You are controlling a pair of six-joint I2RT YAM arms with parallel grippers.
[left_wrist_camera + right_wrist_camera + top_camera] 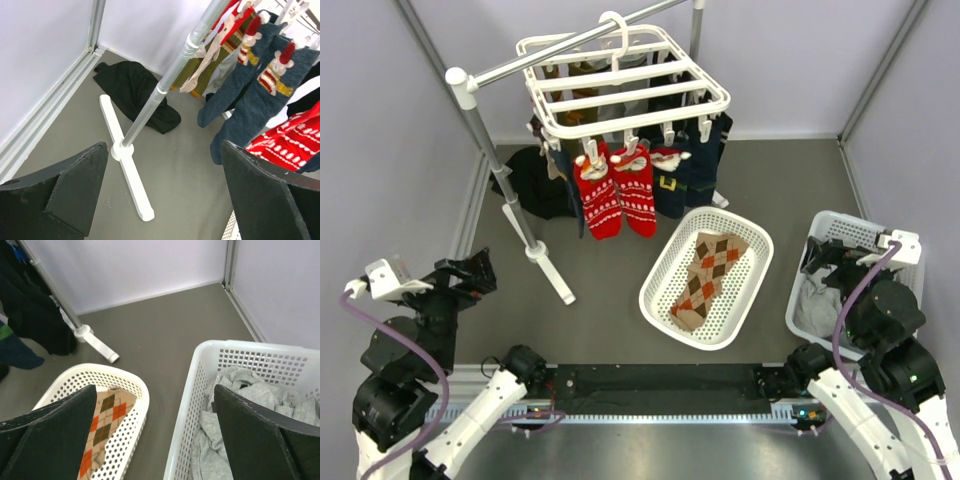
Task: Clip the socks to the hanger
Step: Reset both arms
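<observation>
The white hanger (625, 85) hangs by its hook from a metal rail at the back. Two red snowflake socks (617, 195) and navy socks with a yellow buckle (669, 185) hang clipped along its near edge. In the left wrist view the red socks (292, 142) show at right beside blue-grey socks (250, 95). My left gripper (470, 272) is open and empty at the near left, apart from the hanger. My right gripper (830, 255) is open and empty over the right basket. Both show open in their wrist views, left (165, 200) and right (155, 435).
An oval white basket (708, 277) holds argyle socks (705, 275). A rectangular white basket (850, 275) at right holds grey laundry (260, 405). The rail's stand pole (505, 185) and white foot (125, 160) stand at left. Black cloth (135, 92) lies on the floor behind it.
</observation>
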